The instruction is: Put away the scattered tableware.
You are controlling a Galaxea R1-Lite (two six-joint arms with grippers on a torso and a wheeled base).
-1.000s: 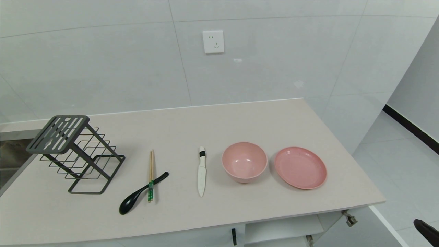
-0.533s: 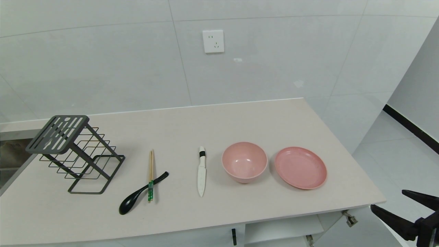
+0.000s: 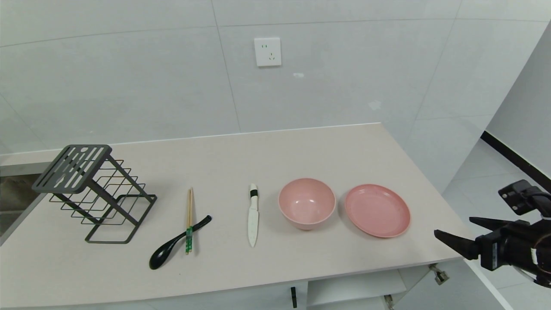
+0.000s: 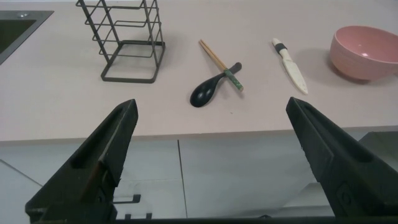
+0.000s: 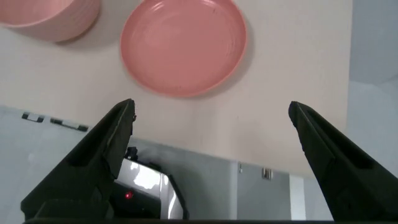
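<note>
Sliding is the first worry: the wire rack (image 3: pixel 92 193) looks light and may shift when loaded. Farthest from the rack, the pink plate (image 3: pixel 377 210) lies flat, so the right gripper (image 3: pixel 452 226), spread wide and empty beyond it, might push it rather than catch its rim. It could also bump the pink bowl (image 3: pixel 306 203), one step closer to the rack. Nearer still, the white knife (image 3: pixel 253 215) could slip, and the black spoon (image 3: pixel 174 245) crosses the chopsticks (image 3: pixel 189 219), so lifting one drags the other. The left gripper (image 4: pixel 210 102) hangs spread, holding nothing.

The right end effector (image 3: pixel 453 227) reaches forward at a downward slant, its two dark fingers (image 3: pixel 456 243) spread wide and tapering to points. The left end effector (image 4: pixel 211 102) is just as wide open, its fingers (image 4: pixel 93 168) splayed far apart and empty.
</note>
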